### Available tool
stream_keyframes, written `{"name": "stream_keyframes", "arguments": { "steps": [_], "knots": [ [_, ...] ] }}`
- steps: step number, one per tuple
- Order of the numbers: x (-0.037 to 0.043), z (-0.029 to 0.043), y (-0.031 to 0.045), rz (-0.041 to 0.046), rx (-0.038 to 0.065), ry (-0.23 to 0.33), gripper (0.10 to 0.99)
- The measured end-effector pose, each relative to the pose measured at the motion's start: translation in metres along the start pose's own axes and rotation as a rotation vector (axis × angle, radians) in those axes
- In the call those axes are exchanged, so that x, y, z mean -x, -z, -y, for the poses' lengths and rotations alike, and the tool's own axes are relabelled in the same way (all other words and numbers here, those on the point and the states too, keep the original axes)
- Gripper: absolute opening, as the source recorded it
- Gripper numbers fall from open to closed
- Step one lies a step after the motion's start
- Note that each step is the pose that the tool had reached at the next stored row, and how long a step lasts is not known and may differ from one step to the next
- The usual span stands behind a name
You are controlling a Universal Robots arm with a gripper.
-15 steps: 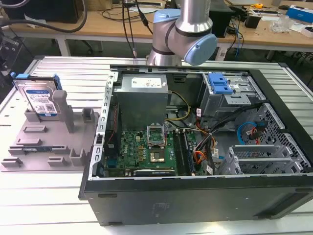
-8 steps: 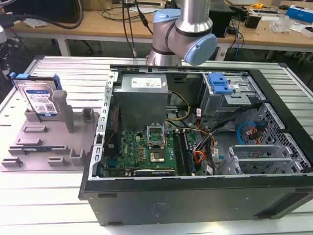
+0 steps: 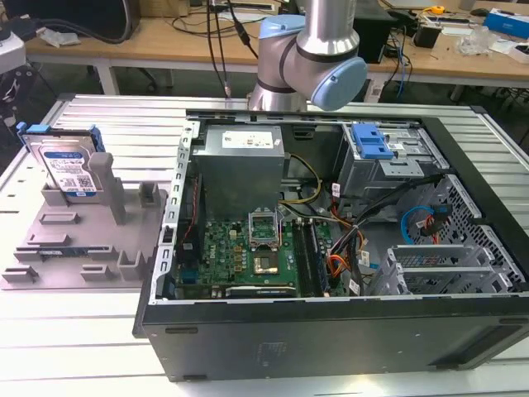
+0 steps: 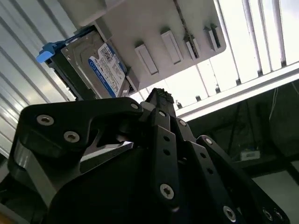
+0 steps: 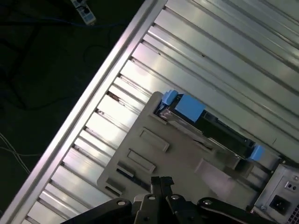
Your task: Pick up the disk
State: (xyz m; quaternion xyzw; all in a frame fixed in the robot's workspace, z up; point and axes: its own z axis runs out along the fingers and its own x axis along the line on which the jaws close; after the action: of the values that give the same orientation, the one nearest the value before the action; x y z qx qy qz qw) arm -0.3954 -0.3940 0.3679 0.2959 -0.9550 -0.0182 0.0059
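**Operator:** Where is the disk from the gripper?

**Spotter:** In the exterior view your arm point(image 3: 318, 50) stands at twelve o'clock, behind the open computer case point(image 3: 331, 339). The disk point(image 3: 66, 165) sits at about eight o'clock from the arm, well apart from it. It is propped on one edge at the far corner of the grey fixture tray point(image 3: 83, 248), with its label face leaning toward the camera. The tray lies just beside the case, at its nine o'clock, on the slatted table point(image 3: 74, 331).

**Operator:** And the gripper itself?

**Spotter:** In the first wrist view the gripper point(image 5: 161, 181) has its fingertips drawn together or very nearly so, with nothing between them. It hangs over the tray, not touching tray or disk. The disk lies ahead of the tips, across the tray.

**Operator:** Which way does its long axis run?

**Spotter:** You see the disk from above there, as a narrow strip with the blue side rails point(image 5: 189, 106) at its ends. I judge the long axis runs along the tray's far edge, roughly nine to three in the exterior view.

**Operator:** What can't you make out?

**Spotter:** A grey post point(image 3: 105, 178) covers the disk's corner at four o'clock, so you cannot see how its foot sits in the tray. In the second wrist view the gripper's own body hides part of the disk.
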Motion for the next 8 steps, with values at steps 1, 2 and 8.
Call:
{"name": "stream_keyframes", "arguments": {
  "steps": [1, 2, 8],
  "knots": [
    [0.0, 0.0, -0.0001, -0.0011, 0.0, 0.03, 0.106],
    [0.0, 0.0, -0.0002, -0.0023, 0.0, 0.059, 0.106],
    [0.0, 0.0, -0.0008, -0.0076, 0.0, 0.198, 0.106]
  ]
}}
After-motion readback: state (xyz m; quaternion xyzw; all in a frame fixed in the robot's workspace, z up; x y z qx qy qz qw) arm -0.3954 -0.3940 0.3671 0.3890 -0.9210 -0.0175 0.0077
